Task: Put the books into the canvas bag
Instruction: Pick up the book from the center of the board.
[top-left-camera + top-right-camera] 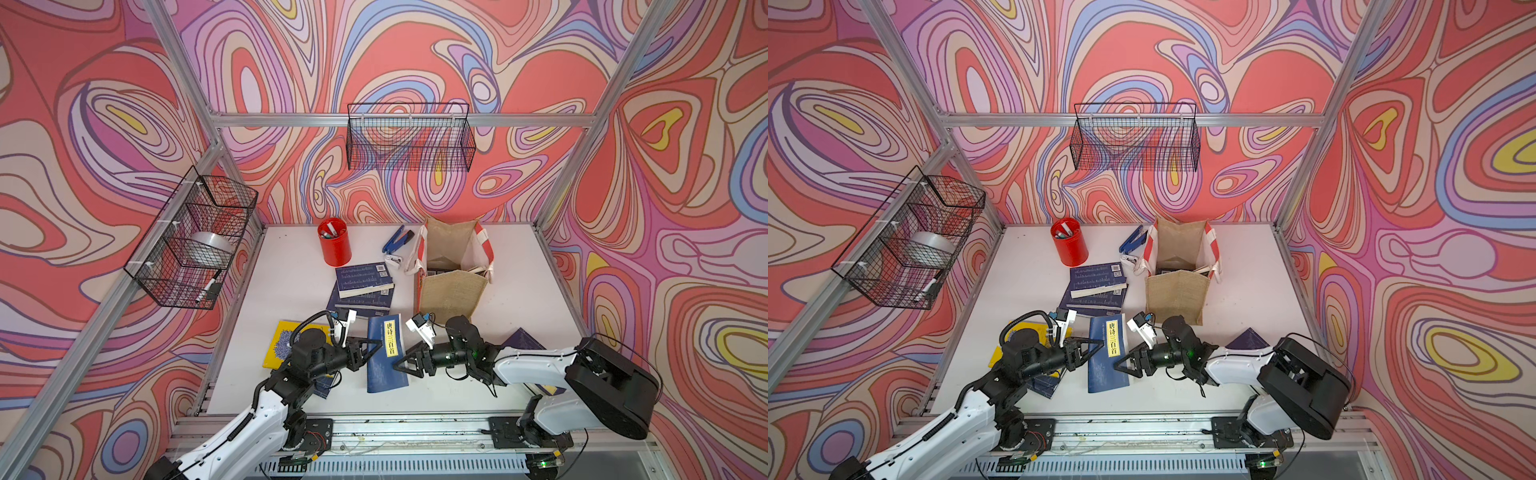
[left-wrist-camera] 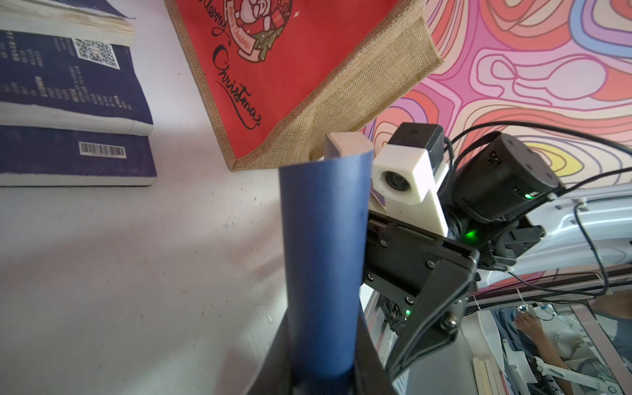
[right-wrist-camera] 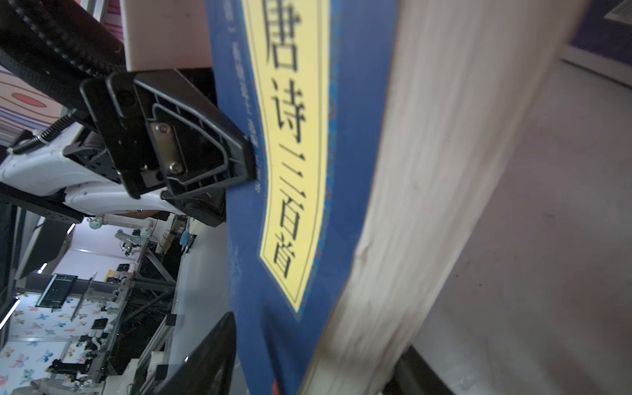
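Left pincer [image 1: 378, 345] clamps one edge of the blue paperback with yellow title label [image 1: 380, 374], seemingly propping it off the white counter [image 1: 286, 286] for handover. Right pincer [image 1: 398, 366] straddles its page edge; I cannot tell if it grips. The tan burlap canvas bag [image 1: 451, 291] stands open just beyond.

A red pen cup [image 1: 334, 245] and a blue tool [image 1: 397, 242] are at the table's [image 1: 519, 282] back. 2 wire baskets [image 1: 409, 137] hang above; the left basket [image 1: 174, 291] holds a tape roll [image 1: 208, 246].
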Robot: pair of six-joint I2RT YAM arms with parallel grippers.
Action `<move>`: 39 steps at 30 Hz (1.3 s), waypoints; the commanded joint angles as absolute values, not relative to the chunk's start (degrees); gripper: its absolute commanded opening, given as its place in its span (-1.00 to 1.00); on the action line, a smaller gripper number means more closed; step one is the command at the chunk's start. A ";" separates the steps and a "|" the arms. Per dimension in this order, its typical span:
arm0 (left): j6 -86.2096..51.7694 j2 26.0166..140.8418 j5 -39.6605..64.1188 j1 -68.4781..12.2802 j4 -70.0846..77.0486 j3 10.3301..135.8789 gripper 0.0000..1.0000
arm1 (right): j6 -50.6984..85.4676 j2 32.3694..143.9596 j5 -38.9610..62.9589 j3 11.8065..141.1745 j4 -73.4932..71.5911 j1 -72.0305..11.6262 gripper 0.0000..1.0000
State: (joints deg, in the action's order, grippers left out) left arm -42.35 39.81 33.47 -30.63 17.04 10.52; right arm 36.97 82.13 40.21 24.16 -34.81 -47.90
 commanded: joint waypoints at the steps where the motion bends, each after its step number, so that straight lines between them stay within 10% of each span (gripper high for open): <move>1: -43.59 40.43 34.52 -30.50 22.99 11.04 -0.80 | 39.17 82.27 44.31 24.63 -43.54 -48.53 -0.09; 8: -43.33 40.86 33.89 -30.51 23.33 10.91 -0.47 | 39.48 80.03 42.83 25.95 -41.63 -48.54 -0.98; 14: -43.86 41.79 32.95 -30.54 26.39 10.58 0.57 | 34.50 72.89 43.18 30.17 -30.16 -48.54 -1.00; 21: -44.47 42.21 33.07 -29.24 32.80 10.58 0.93 | 28.81 65.03 44.69 34.71 -15.55 -45.94 -1.00; 35: -64.26 60.56 56.12 -21.04 74.50 16.18 0.99 | 22.43 62.49 54.27 44.42 -1.61 -44.07 -1.00; 39: -67.67 65.83 60.49 -20.81 77.79 20.89 0.65 | 18.72 63.37 54.44 46.23 5.18 -43.77 -1.00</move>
State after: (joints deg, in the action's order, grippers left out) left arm -62.19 64.16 54.30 -21.26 66.92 18.04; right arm 23.00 63.02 50.96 44.03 0.95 -44.03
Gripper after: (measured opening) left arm 0.884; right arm 0.103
